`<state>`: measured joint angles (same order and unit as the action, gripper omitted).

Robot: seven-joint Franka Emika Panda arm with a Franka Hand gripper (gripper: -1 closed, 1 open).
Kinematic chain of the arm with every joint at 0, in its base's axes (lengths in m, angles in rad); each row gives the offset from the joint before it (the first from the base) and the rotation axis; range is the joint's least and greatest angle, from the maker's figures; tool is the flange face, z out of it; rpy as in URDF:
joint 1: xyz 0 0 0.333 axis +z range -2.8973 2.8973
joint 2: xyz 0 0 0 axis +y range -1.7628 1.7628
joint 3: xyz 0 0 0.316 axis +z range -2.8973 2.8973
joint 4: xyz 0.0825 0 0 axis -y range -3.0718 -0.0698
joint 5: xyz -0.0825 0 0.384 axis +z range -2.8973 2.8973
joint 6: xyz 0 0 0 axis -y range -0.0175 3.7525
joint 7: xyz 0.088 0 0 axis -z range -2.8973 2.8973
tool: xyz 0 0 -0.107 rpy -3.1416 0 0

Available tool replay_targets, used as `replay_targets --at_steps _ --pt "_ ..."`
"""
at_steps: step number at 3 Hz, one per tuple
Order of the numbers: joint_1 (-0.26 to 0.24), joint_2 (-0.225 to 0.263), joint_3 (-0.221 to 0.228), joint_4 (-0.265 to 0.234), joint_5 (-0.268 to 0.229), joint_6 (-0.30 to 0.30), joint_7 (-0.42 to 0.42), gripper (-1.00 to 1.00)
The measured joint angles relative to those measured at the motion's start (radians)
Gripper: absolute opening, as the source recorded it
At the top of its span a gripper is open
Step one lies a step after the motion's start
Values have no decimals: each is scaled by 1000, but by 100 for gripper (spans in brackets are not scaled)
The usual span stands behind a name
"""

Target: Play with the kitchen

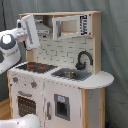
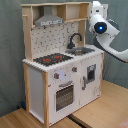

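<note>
The kitchen (image 1: 60, 75) stands on a wooden floor (image 2: 30, 117) before a grey curtain (image 1: 116, 40), and it fills the middle of both exterior views. Its body is white with pale wood sides and top.

On the worktop, the hob (image 2: 52, 59) is black with red rings. The sink (image 1: 71, 74) lies beside the hob, and the black faucet (image 1: 83, 59) curves up just behind the sink. Above the hob hangs the grey hood (image 2: 49, 21). In the first exterior view the small microwave (image 1: 71, 26) sits in the upper shelf next to the hood. Below the hob is the oven door (image 2: 65, 95) with a dark window, and knobs (image 2: 65, 74) sit in a row above it.

The white arm (image 2: 105, 30) reaches toward the upper part of the kitchen. In the first exterior view the gripper (image 1: 29, 31) is at the hood end of the upper shelf, level with the hood, high above the hob. Whether its jaws are apart or together cannot be told, nor whether it touches the kitchen. Nothing is seen in its grasp.
</note>
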<state>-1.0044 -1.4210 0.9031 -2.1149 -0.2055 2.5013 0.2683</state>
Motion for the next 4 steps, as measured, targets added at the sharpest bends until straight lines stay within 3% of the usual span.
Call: replay_targets --at_steps 3,4 --pt "57 -83 99 158 -16 -8 -251 100" --pt "86 -84 139 228 -69 -11 -297 100"
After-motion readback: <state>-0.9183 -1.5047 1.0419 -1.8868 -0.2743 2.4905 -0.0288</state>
